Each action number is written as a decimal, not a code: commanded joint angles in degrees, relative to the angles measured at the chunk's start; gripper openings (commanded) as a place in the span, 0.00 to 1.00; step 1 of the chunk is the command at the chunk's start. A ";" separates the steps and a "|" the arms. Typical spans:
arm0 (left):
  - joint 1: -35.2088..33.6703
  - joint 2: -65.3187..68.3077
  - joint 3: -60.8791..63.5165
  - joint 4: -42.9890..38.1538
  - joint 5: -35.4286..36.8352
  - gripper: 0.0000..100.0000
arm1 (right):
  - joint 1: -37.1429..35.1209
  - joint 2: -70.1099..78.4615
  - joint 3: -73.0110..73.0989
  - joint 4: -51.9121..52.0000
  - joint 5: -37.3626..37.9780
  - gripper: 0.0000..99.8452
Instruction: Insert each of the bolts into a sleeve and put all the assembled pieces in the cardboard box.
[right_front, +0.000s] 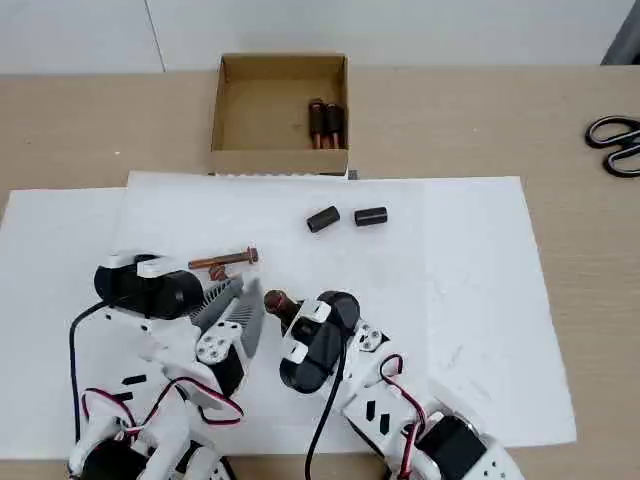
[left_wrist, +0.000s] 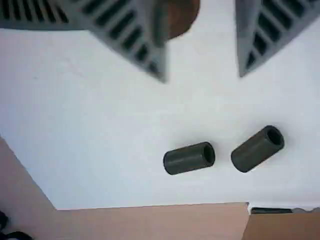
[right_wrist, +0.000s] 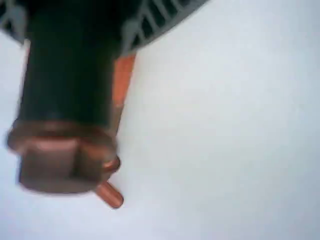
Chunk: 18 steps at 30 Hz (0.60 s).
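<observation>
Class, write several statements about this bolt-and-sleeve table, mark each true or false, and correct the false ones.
1. Two assembled pieces lie in the cardboard box. True.
2. Three loose sleeves lie on the paper. False: two loose sleeves lie on the paper.
3. The right gripper holds a sleeved bolt. True.
4. The left gripper is shut on a bolt. False: the left gripper is open, and the loose bolt lies on the paper beside it.
5. The scissors are in the box. False: the scissors lie on the bare table.
</observation>
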 joint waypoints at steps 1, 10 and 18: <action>-4.84 0.09 -1.19 -2.11 -5.71 0.00 | 1.01 -0.31 -0.88 -1.80 0.26 0.00; -18.99 -0.09 15.34 -8.26 -21.54 0.01 | 9.19 0.31 -3.43 -3.12 0.09 0.00; -19.25 -0.09 23.16 -8.53 -21.71 0.01 | 14.46 15.60 -15.38 -6.20 -0.26 0.00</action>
